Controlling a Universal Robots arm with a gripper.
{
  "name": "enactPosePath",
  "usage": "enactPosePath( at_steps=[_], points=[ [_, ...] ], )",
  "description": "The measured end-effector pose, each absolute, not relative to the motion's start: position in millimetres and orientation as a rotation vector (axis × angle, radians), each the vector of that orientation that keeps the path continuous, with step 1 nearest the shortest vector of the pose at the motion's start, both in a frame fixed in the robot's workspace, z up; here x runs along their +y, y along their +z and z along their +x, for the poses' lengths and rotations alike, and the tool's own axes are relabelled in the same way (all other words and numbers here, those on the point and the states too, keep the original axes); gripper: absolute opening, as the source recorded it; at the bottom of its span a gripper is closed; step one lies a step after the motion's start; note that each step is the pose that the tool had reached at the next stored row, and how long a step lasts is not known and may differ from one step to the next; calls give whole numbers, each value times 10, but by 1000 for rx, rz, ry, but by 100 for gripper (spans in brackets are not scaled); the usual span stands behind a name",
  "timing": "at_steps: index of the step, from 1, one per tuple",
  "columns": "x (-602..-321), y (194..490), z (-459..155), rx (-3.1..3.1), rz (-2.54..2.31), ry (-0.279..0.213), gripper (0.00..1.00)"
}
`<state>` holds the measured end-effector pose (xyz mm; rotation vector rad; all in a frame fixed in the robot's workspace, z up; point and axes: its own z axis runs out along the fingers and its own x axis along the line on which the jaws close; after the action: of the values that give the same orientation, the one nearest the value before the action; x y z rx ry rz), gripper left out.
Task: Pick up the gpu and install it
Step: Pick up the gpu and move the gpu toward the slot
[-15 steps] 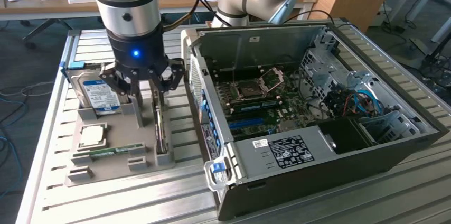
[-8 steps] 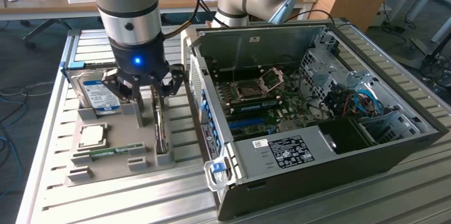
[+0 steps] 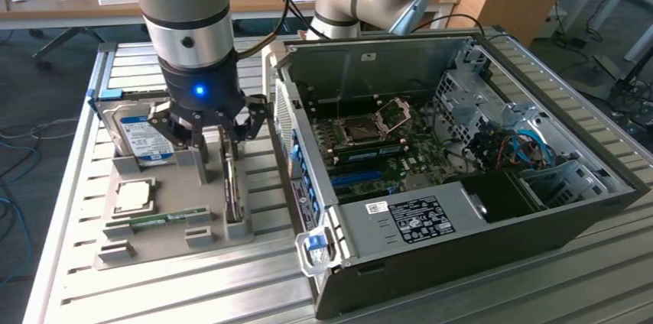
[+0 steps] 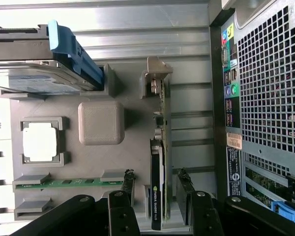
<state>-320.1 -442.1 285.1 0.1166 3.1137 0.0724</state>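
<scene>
Exterior view: set high and off the arm, it looks down at a slant on the table (image 3: pixel 153 293). It stands far enough back to take in the whole tray (image 3: pixel 164 244) at the exterior view's left and the open case (image 3: pixel 429 255) at its right.
Wrist view: looks straight down past the gripper (image 4: pixel 156 173), close above the tray.
Shared: tray, gpu (image 4: pixel 158 162), hard drive (image 4: pixel 34 78), and the case wall beside the tray.
</scene>
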Motion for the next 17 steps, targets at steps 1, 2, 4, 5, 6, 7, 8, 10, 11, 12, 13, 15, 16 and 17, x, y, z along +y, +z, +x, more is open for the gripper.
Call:
enactPosePath(
  at_steps=[1, 2, 4, 5, 6, 7, 8, 10, 11, 12, 13, 15, 16, 17],
  points=[
    [-4421, 2851, -3201, 3114, 117, 72, 47],
    [-4420, 2849, -3197, 3113, 117, 73, 47],
    [-4421, 2850, -3183, 3114, 117, 72, 47],
    [-4420, 2850, -3182, 3114, 117, 72, 47],
    [-4421, 2850, -3182, 3114, 117, 72, 47],
    [-4420, 2851, -3182, 3114, 117, 72, 47],
    [-4421, 2851, -3181, 3114, 117, 72, 47],
    [-4420, 2851, -3181, 3114, 117, 72, 47],
    [-4420, 2850, -3178, 3114, 117, 72, 47],
    [-4420, 2850, -3174, 3114, 116, 72, 47],
    [-4420, 2851, -3173, 3114, 117, 72, 47],
    [-4421, 2851, -3172, 3114, 117, 72, 47],
    [-4421, 2850, -3172, 3114, 117, 72, 47],
    [-4420, 2851, -3172, 3114, 117, 72, 47]
  ],
)
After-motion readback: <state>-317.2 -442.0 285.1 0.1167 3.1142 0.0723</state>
